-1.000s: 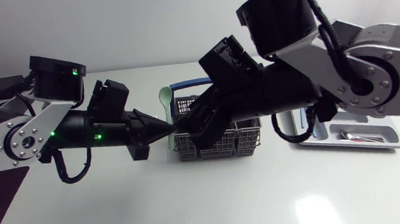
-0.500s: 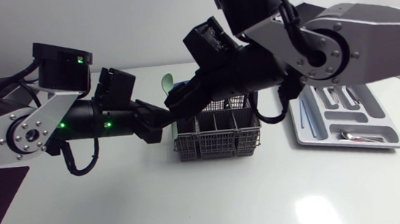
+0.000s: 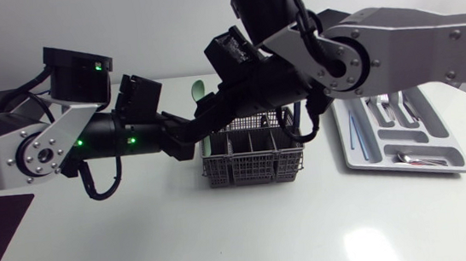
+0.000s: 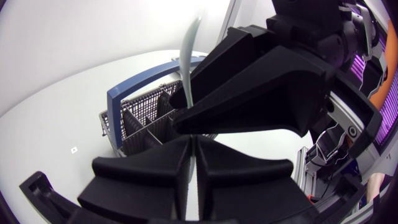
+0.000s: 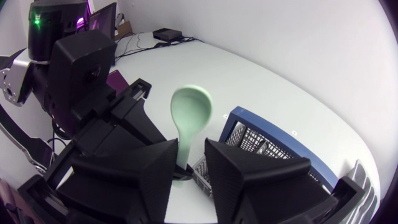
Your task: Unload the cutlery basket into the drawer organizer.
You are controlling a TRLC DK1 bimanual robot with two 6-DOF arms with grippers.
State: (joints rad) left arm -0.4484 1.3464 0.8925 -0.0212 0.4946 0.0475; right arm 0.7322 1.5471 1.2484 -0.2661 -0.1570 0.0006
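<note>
Spoon of pale green plastic [image 5: 189, 115] stands upright, bowl up, handle pinched in the right hand [image 5: 189, 157] above the grey wire cutlery basket [image 3: 254, 167]. The grey drawer organizer [image 3: 408, 169] lies to the right of the basket. The left hand [image 4: 193, 140] is closed on the spoon's handle.

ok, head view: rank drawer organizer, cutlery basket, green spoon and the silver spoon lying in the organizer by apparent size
1. drawer organizer
2. cutlery basket, partly covered
3/4. green spoon and silver spoon: too close to rank, since only the green bowl and part of the handle show.
</note>
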